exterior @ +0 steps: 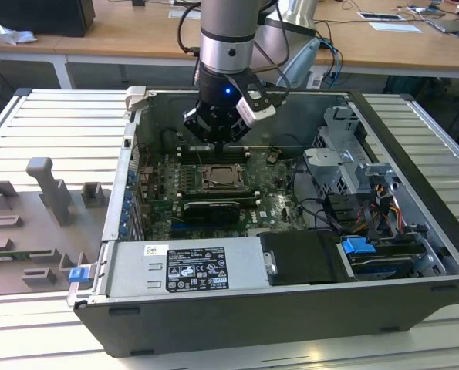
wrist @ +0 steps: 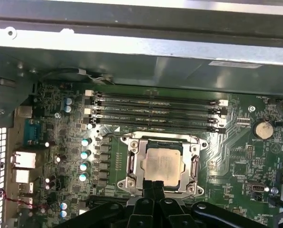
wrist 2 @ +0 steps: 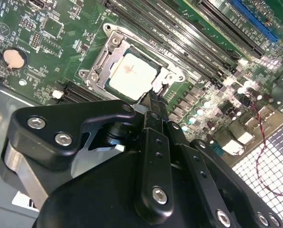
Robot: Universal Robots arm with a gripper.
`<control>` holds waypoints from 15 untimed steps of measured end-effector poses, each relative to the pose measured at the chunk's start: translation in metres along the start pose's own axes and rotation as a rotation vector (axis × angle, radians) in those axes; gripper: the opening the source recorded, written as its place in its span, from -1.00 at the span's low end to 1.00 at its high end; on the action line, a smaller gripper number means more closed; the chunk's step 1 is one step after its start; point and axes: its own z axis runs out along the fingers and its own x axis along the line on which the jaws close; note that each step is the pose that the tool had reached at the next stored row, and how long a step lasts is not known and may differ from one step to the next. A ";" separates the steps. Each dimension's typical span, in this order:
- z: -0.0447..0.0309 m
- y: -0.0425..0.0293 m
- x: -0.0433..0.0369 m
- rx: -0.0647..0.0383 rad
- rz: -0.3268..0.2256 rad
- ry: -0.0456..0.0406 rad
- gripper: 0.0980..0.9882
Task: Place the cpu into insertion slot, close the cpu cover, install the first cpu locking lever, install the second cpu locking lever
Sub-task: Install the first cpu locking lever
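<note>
Since cpu (wrist: 162, 166) was seated under cover (wrist: 131, 164), claw (wrist: 154, 188) was seen pinched together at its edge; downward push was judged best kept straight.

A pale grey metal bench (exterior: 52, 131) made of long parallel ribbed slats. Directly on it, in the middle and reaching toward the exterior view's right, a large dark grey computer case (exterior: 214, 327) lies on its side with its open side facing up. Just beside the case, on the exterior view's left, a flat grey fixture plate (exterior: 13, 262) rests on the slats. It carries several raised grey blocks (exterior: 50, 189), the tallest of them T-shaped. A small blue piece (exterior: 78, 274) sits at the plate's edge nearest the case. Bare slats show on either side of the case.
</note>
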 end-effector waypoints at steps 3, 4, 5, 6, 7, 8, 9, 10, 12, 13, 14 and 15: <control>0.0000 -0.0001 0.0001 0.001 -0.041 -0.0006 -0.98; -0.0001 -0.0001 0.0002 0.002 -0.079 -0.0010 -0.98; -0.0001 -0.0001 0.0001 0.002 -0.097 -0.0013 -0.98; 0.0000 -0.0001 0.0002 0.002 -0.106 -0.0016 -0.98; 0.0000 -0.0002 0.0008 -0.006 -0.108 -0.0039 -0.98; 0.0000 -0.0002 0.0017 -0.025 -0.109 -0.0072 -0.98; 0.0001 -0.0002 0.0028 -0.065 -0.109 -0.0129 -0.98; 0.0001 -0.0005 0.0029 -0.086 -0.109 -0.0159 -0.98; 0.0001 -0.0013 0.0030 -0.087 -0.106 -0.0161 -0.98; 0.0001 -0.0017 0.0030 -0.087 -0.105 -0.0164 -0.98; 0.0002 -0.0023 0.0030 -0.087 -0.105 -0.0164 -0.98; 0.0003 -0.0026 0.0031 -0.088 -0.104 -0.0166 -0.98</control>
